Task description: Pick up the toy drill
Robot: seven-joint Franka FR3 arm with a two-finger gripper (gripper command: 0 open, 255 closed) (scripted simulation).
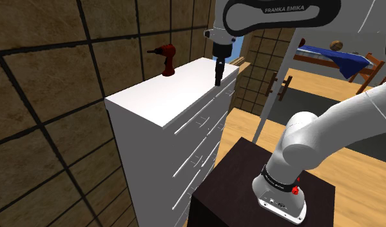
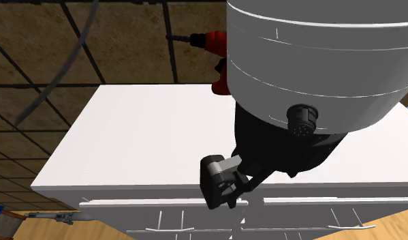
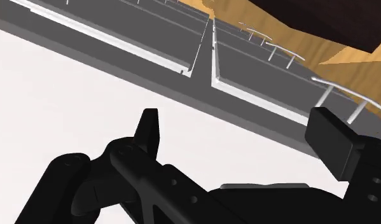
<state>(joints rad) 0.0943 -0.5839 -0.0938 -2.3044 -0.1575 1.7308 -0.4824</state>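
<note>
The toy drill (image 1: 167,61) is dark red and stands upright at the back edge of the white dresser top (image 1: 172,93), close to the tiled wall. In the second exterior view the drill (image 2: 210,42) is partly hidden behind my arm's big white link. My black gripper (image 1: 218,81) hangs over the dresser top's edge above the drawer fronts, well away from the drill. In the wrist view the gripper (image 3: 240,137) is open, with one finger (image 3: 149,130) and the other standing wide apart and nothing between them, only bare white top beneath.
The dresser's drawer fronts (image 3: 259,70) with thin bar handles drop away just past the gripper. A brown tiled wall (image 1: 49,97) stands behind the dresser. The dark stand (image 1: 249,187) sits on a wooden floor, and a bed with a blue cover (image 1: 336,55) lies beyond.
</note>
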